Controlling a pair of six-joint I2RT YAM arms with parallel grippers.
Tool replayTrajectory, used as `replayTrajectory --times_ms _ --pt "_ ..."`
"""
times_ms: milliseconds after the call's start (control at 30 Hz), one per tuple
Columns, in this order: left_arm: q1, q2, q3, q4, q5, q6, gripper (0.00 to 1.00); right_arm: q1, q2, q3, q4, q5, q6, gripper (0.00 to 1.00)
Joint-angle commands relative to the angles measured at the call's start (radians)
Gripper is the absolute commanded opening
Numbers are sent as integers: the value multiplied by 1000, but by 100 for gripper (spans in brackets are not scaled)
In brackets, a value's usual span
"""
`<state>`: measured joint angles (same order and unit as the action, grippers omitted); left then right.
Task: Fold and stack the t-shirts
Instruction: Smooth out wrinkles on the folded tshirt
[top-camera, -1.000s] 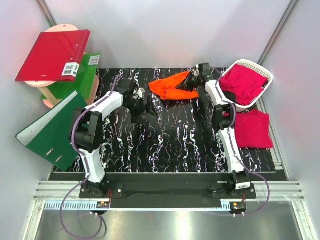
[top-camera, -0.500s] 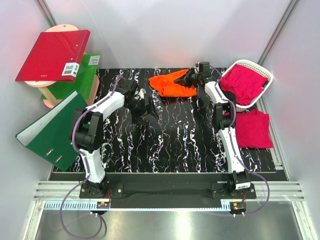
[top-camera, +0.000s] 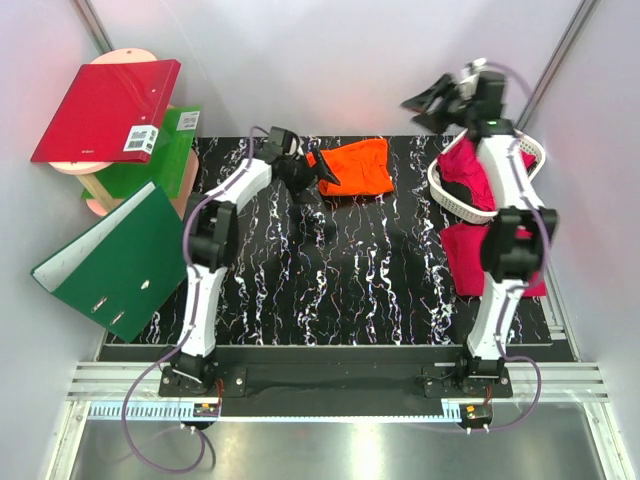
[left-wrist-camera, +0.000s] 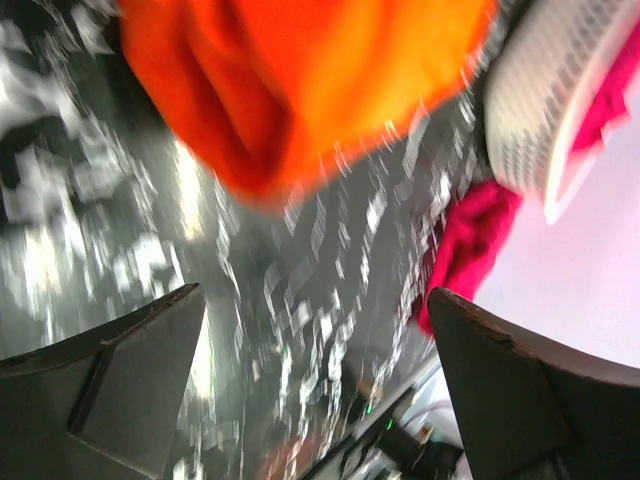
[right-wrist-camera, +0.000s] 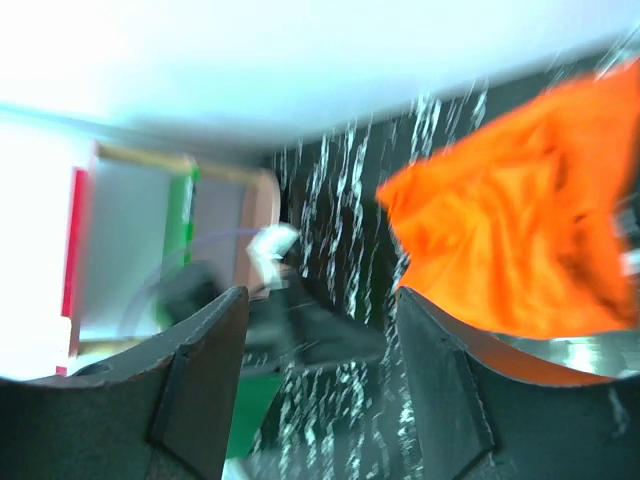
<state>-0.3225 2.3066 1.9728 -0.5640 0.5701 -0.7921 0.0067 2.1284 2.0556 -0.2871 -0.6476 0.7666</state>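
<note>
Filling white basket (top-camera: 450, 202): magenta t-shirt (top-camera: 466, 170)

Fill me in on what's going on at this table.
Two robot arms are working on folding t-shirts. The orange shirt lies roughly folded at the far side of the table, and neither hand holds it. The left hand is open right at its left edge. The right hand is raised high near the white basket, open and empty. One pink shirt sits in the basket; a second pink shirt lies on the table beside it.
</note>
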Motion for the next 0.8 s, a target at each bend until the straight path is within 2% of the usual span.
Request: replayTrajectory --times_ms 0,267,333,400,433,567,767 --pt "-4 164 128 27 20 -160 99 -83 -152 -127 -40 48 -111 69" --pt "-21 267 198 111 34 -277 99 -172 -274 -232 -52 22 -116 69" --pt "-26 292 205 160 50 -320 77 -172 -278 -242 -55 9 -113 69" --pt "-29 316 205 193 80 -364 44 -172 -283 -264 -53 -7 -101 69" --pt "-29 321 205 200 89 -369 2 -172 -288 -271 -55 -10 -98 69" --pt "-30 263 114 196 100 -329 0 -172 -300 -307 -54 -30 -96 69" --pt "-29 -57 -309 181 88 -184 0 -171 -308 -370 -53 -60 -79 68"
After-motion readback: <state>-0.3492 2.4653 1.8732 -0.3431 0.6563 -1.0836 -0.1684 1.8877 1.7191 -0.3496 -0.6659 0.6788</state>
